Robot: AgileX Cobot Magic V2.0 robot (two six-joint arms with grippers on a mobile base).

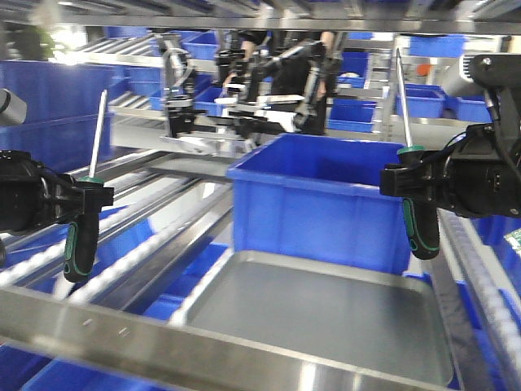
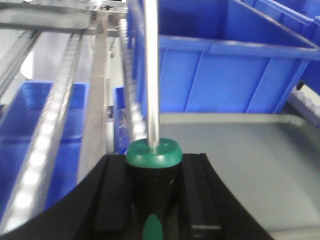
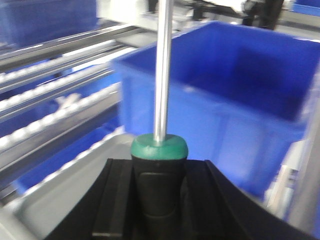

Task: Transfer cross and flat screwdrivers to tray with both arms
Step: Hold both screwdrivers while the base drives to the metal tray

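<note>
Our left hand (image 1: pixel 81 195) and right hand (image 1: pixel 411 181) each grip a screwdriver (image 1: pixel 81 244); next we lower both to the tray (image 1: pixel 342 318) at 6 o'clock

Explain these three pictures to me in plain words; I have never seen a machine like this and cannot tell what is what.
This is a robot with two black arms, each ending in a grasping tool. The wide picture looks forward from the robot's body. The left tool and the right tool each grip a screwdriver by its black-and-green handle, steel shaft pointing up: the left screwdriver and the right screwdriver.

The other two pictures come from cameras on the wrists, looking along each tool. That is why the left tool and right tool fill the bottom edge, with a green collar and shaft rising from each.

Below and between the arms lies the grey steel tray, with nothing visible in it. Behind it stands a blue bin, with roller rails alongside. Both screwdrivers are in the air, not yet set down.
</note>
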